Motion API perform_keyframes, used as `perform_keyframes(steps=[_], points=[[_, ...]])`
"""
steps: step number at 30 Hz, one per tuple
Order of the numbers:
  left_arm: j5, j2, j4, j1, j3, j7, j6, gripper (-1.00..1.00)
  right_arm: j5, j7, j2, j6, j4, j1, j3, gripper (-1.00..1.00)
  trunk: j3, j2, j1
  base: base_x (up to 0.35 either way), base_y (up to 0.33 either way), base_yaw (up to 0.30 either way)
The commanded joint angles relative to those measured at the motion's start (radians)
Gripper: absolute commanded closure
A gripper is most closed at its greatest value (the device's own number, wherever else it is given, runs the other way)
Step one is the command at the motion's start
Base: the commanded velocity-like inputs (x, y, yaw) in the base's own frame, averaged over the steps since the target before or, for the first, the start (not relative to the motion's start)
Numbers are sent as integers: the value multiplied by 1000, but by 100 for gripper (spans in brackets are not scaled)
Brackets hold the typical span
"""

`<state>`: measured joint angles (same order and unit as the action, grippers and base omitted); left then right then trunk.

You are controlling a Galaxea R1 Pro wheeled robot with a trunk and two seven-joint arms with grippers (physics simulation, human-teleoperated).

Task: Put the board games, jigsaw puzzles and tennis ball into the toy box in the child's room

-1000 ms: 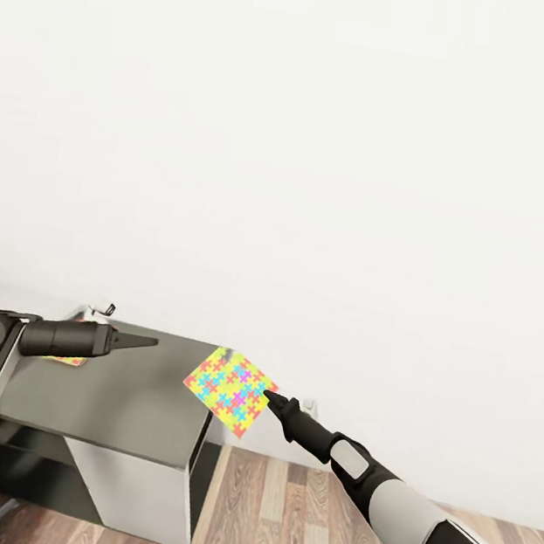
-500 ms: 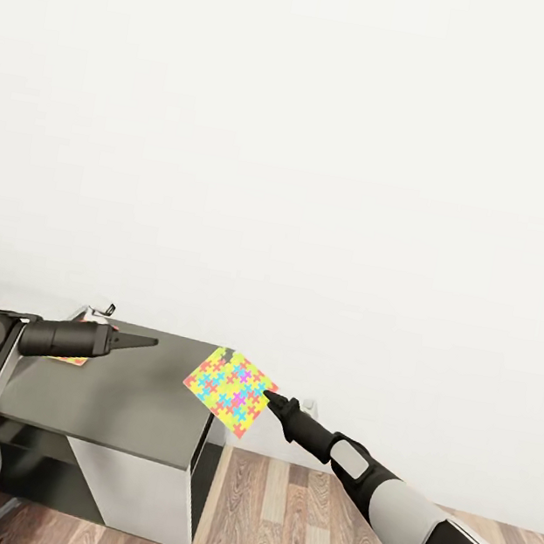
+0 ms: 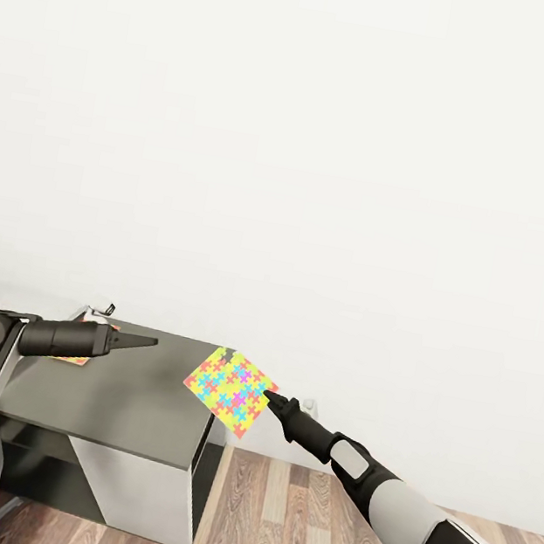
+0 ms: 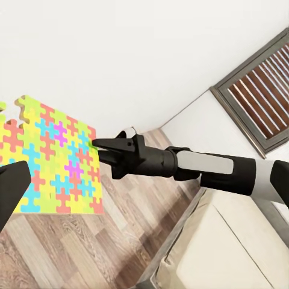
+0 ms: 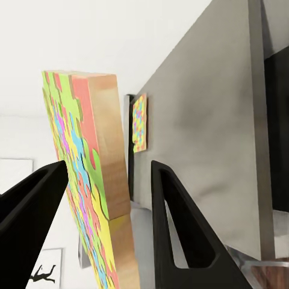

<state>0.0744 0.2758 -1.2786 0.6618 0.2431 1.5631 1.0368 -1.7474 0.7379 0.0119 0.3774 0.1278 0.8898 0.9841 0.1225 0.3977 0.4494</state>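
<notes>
Right claw (image 3: 270,393): closed on one edge of a jigsaw puzzle (image 3: 230,390), holding it in the air past the counter's (image 3: 121,406) 3 o'clock edge, above the wooden floor (image 3: 283,522). In the right wrist view the mat (image 5: 90,186) stood edge-on between the two dark fingers (image 5: 180,223), its wooden backing showing; whether both fingers touched it could not be told there. In the left wrist view the same claw (image 4: 99,147) met the mat (image 4: 51,162) at its 3 o'clock border.

Left claw (image 3: 149,343): extended level over the dark counter top, pointing toward 3 o'clock, fingers drawn to a narrow point in the head view; nothing seen in it. Well apart from the held mat.

Second jigsaw puzzle (image 3: 72,357): lying on the counter at about 9 o'clock, mostly hidden behind the left arm (image 3: 57,338); in the right wrist view it showed as a small coloured patch (image 5: 139,122) on the grey surface.

Backdrop: plain white wall (image 3: 322,183).
</notes>
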Motion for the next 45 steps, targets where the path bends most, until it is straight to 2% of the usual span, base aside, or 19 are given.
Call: perform_keyframes(steps=[1, 37, 45], points=[[8, 0, -1, 1, 1, 8, 10, -100, -11, 3, 0, 8, -2, 1, 5, 100, 2, 2, 1, 0, 0, 3], [7, -1, -1, 1, 1, 8, 10, -100, -11, 2, 0, 8, -1, 1, 5, 100, 2, 2, 1, 0, 0, 0], [7, -1, 3, 1, 1, 8, 10, -100, -11, 2, 0, 8, -1, 1, 5, 100, 2, 2, 1, -13, 8, 104]])
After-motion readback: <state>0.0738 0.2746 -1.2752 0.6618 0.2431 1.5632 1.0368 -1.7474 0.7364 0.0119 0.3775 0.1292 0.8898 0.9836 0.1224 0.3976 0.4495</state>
